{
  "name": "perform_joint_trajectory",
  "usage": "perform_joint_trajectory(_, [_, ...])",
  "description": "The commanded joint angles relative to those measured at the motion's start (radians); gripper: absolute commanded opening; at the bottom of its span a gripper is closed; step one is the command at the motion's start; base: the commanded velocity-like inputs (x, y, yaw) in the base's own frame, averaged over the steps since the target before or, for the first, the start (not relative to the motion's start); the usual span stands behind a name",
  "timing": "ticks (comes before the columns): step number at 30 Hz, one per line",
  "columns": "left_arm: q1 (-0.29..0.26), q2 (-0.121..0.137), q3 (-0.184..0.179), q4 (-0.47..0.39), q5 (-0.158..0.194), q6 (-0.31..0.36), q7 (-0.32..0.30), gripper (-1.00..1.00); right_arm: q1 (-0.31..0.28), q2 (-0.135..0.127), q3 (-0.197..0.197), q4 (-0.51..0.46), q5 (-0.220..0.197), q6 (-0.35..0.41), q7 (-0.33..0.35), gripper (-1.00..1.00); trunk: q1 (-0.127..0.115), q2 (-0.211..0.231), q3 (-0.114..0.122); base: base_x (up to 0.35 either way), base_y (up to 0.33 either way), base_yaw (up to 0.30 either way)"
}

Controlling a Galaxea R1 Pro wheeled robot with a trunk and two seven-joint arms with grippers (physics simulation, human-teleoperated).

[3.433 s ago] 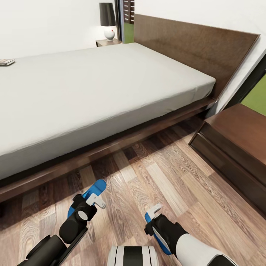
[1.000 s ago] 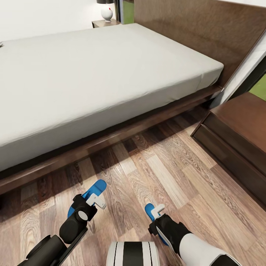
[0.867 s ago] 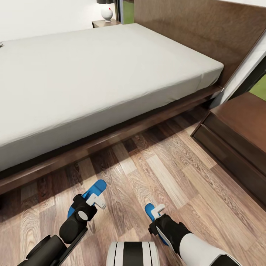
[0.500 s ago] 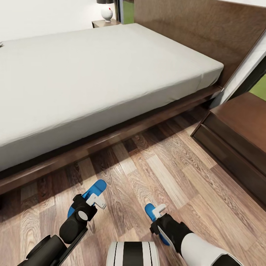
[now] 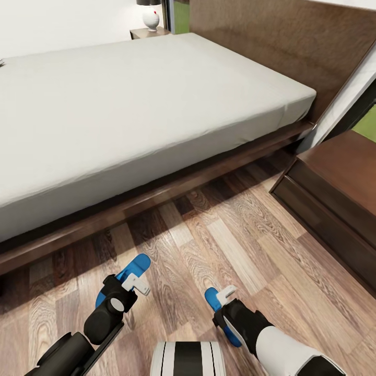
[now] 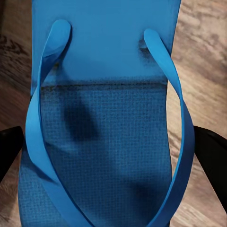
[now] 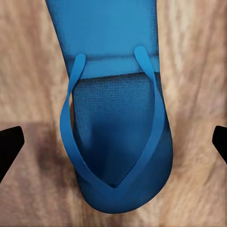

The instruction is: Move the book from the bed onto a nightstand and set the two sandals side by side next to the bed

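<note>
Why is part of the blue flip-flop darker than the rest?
In the left wrist view, a shadow darkens the lower part of the left sandal, with a sharp edge across it. In the right wrist view, the right sandal shows the same, and the floor looks soft and blurry.

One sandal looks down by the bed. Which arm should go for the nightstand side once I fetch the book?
Right, probably. The near nightstand sits on the right claw side, past its sandal. The left claw holds the other sandal, farther from it.

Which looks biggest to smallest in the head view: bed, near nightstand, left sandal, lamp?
1. bed
2. near nightstand
3. left sandal and lamp: alike in the picture; the lamp is cropped and far, so unranked.
</note>
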Motion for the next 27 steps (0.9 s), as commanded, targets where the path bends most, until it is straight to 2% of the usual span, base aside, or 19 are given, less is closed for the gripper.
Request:
perform_joint_trajectory(1, [-0.001,0.001,-0.003,-0.001,-0.004,0.005,0.001,-1.00,0.000,0.000,0.006,-0.001,0.000,0.006,-0.003,1.00,0.000,0.000,-0.001,0.000,0.000,0.000])
perform_joint_trajectory(3, [-0.001,0.001,-0.003,-0.001,-0.004,0.005,0.001,-1.00,-0.001,0.001,0.006,-0.002,0.000,0.006,-0.003,1.00,0.000,0.000,-0.001,0.000,0.000,0.000])
perform_joint_trajectory(9, [-0.001,0.001,-0.003,-0.001,-0.004,0.005,0.001,-1.00,-0.002,0.003,0.006,-0.002,0.000,0.006,-0.003,1.00,0.003,-0.002,-0.024,0.000,0.000,0.000])
perform_joint_trajectory(22, [-0.001,0.001,-0.003,-0.001,-0.004,0.005,0.001,-1.00,-0.002,0.004,0.004,-0.003,-0.002,0.005,-0.007,1.00,0.003,-0.002,-0.024,0.000,0.000,0.000])
perform_joint_trajectory(27, [-0.001,0.001,-0.003,-0.001,-0.004,0.005,0.001,-1.00,-0.003,0.004,0.005,-0.002,-0.002,0.005,-0.008,1.00,0.005,-0.003,-0.043,0.000,0.000,0.000])
